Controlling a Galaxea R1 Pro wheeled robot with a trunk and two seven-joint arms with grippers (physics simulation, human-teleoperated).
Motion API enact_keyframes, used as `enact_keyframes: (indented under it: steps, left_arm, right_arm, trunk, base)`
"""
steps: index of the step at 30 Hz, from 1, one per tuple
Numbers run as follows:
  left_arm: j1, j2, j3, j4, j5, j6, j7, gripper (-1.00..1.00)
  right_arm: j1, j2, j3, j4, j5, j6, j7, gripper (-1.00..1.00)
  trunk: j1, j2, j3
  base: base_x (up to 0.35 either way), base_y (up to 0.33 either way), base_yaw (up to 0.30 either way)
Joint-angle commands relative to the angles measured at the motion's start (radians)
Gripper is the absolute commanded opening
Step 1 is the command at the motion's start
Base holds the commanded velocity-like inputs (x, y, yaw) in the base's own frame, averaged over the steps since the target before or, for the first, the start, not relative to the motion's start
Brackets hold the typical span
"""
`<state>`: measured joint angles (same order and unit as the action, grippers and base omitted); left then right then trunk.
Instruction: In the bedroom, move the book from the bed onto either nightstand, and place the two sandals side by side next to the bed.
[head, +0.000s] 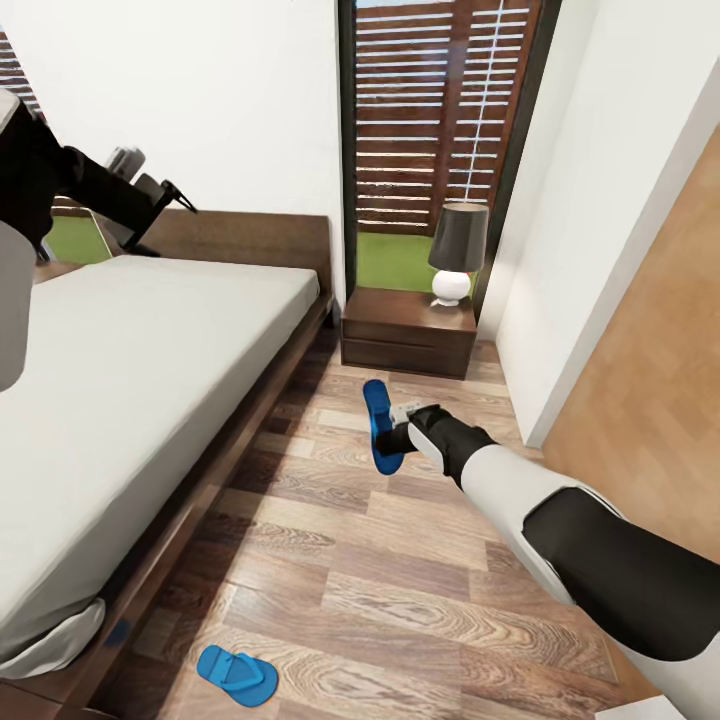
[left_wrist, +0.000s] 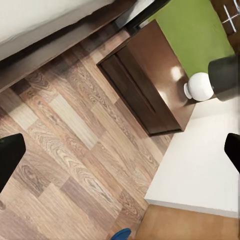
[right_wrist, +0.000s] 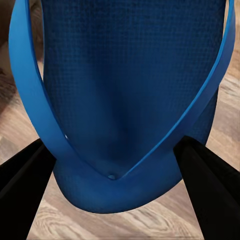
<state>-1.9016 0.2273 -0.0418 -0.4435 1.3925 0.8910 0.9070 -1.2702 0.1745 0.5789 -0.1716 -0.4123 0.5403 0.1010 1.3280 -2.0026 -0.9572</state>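
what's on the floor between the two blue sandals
Nothing: in the head view, bare wood floor separates the sandal by the right hand from the other sandal.

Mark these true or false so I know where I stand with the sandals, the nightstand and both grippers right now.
1. The right gripper is at a sandal, its fingers either side of the toe end. True.
2. The second sandal lies right beside that one. False: it lies apart, farther along the floor near the foot of the bed.
3. A lamp stands on the nightstand. True.
4. The book lies on the nightstand. False: its top carries just the lamp.
5. The left gripper is raised above the bed, holding nothing. True.
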Motion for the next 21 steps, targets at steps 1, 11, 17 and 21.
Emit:
enact_keyframes:
  steps: [1, 11, 17, 21]
  left_arm:
    - [0.000, 0.002, -0.005, -0.001, 0.010, 0.001, 0.005, 1.00]
    - [0.002, 0.028, -0.007, -0.005, 0.011, 0.003, -0.012, 1.00]
    - [0.003, 0.032, -0.008, -0.006, 0.010, 0.006, -0.014, 1.00]
    - [0.003, 0.032, -0.009, -0.007, 0.010, 0.007, -0.020, 1.00]
  right_arm:
    - [0.003, 0.000, 0.007, 0.000, -0.005, 0.003, 0.001, -1.00]
    - [0.040, 0.000, 0.009, 0.000, -0.005, 0.002, 0.000, -1.00]
    - [0.041, 0.000, 0.010, 0.000, -0.005, 0.000, -0.001, -1.00]
    - [0.041, 0.000, 0.010, 0.000, -0.005, 0.000, -0.002, -1.00]
  trunk:
    - [0.000, 0.000, -0.001]
    - [0.000, 0.000, -0.001]
    - [0.000, 0.000, -0.001]
    - [0.000, 0.000, -0.001]
  base:
    - [0.000, 0.000, 0.000]
    - [0.000, 0.000, 0.000]
    - [0.000, 0.000, 0.000]
    - [0.000, 0.000, 0.000]
